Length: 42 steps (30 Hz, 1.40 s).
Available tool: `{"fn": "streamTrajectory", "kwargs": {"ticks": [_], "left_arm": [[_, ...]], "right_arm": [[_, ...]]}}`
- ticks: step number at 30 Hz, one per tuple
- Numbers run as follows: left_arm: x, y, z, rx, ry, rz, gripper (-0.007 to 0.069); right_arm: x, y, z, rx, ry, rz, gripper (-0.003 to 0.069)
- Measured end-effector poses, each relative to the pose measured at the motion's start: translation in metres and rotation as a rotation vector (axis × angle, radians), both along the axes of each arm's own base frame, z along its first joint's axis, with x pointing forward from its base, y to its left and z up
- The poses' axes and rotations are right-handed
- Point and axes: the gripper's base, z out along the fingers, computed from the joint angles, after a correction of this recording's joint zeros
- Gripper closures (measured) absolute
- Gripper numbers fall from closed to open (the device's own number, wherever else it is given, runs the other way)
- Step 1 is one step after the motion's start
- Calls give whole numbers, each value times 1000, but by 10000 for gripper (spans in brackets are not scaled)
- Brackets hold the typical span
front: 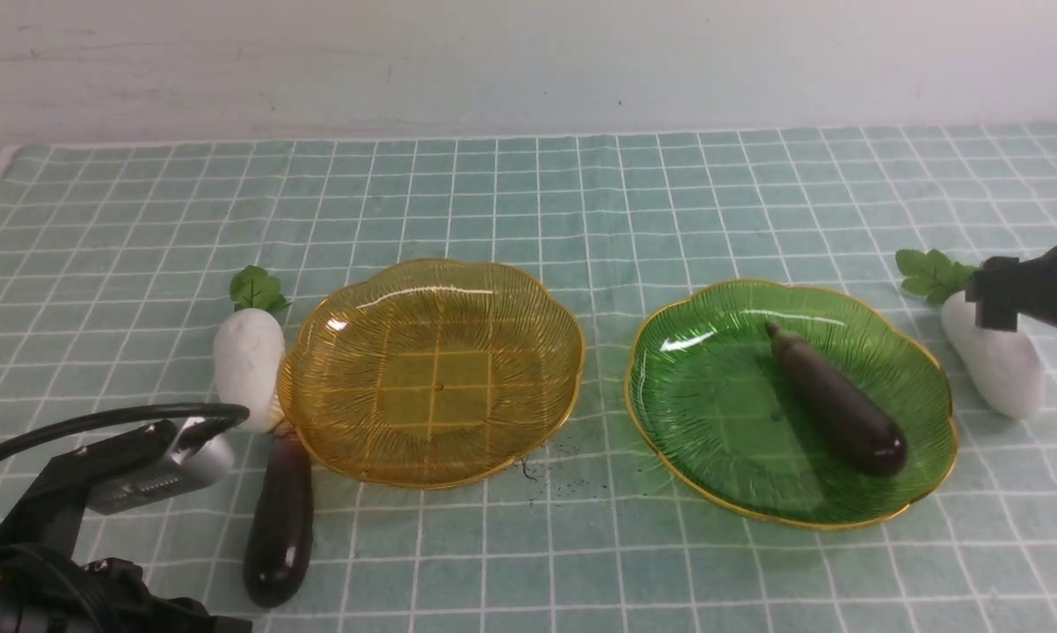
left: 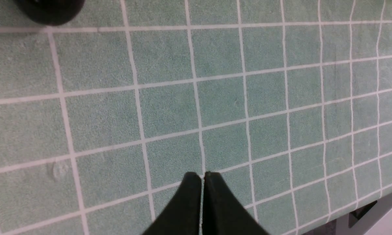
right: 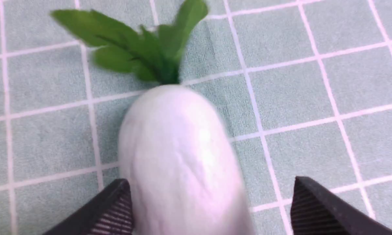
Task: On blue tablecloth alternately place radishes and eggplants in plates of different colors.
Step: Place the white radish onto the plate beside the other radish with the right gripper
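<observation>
**STATUS: RIGHT GRIPPER SPREAD OVER RADISH, LEFT GRIPPER CLOSED**

1. Right gripper (right: 210, 184). My jaws stand wide apart and straddle the right-hand radish (right: 179, 156). One finger (right: 114, 205) sits at the radish's flank. The other is clearly apart from it, with cloth showing between. Nothing is gripped.

2. Right-hand radish, location. It lies on the blue tablecloth (front: 528, 202), just to the right of the green plate (front: 713, 396). Its leaf tuft points toward the far wall.

3. Left gripper (left: 202, 176). My jaws are pressed together with nothing between them. They are over bare cloth at the near left of the table.

4. Green plate. It holds one eggplant (front: 836, 404), lying diagonally with the stem end toward the far side.

5. Amber plate (front: 432, 378). It sits to the left of the green plate, apart from it. The second radish (front: 247, 360) lies against its left rim, leaves toward the far side. The second eggplant (front: 280, 527) lies on the cloth just in front of that radish, with its stem end close to the plate's rim.
</observation>
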Motion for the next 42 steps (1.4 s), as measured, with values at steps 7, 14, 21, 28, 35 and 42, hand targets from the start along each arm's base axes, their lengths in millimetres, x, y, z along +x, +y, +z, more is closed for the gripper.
{"fn": "streamTrajectory", "kwargs": {"ticks": [7, 14, 21, 28, 35, 42], "left_arm": [[0, 0, 0, -1, 0, 0, 631], [0, 0, 0, 0, -1, 1, 631], [0, 0, 0, 0, -1, 1, 631], [1, 0, 0, 1, -5, 4, 631], [5, 2, 1, 11, -48, 33, 631], [7, 3, 1, 16, -67, 46, 631]], "right_arm": [[7, -1, -39, 23, 63, -8, 72], [9, -2, -38, 32, 78, -23, 123], [9, -1, -11, 105, 177, -106, 188], [17, 23, 97, 316, 38, 10, 188], [6, 112, 132, 537, 20, 439, 188], [-6, 209, 109, 541, 89, 773, 188]]}}
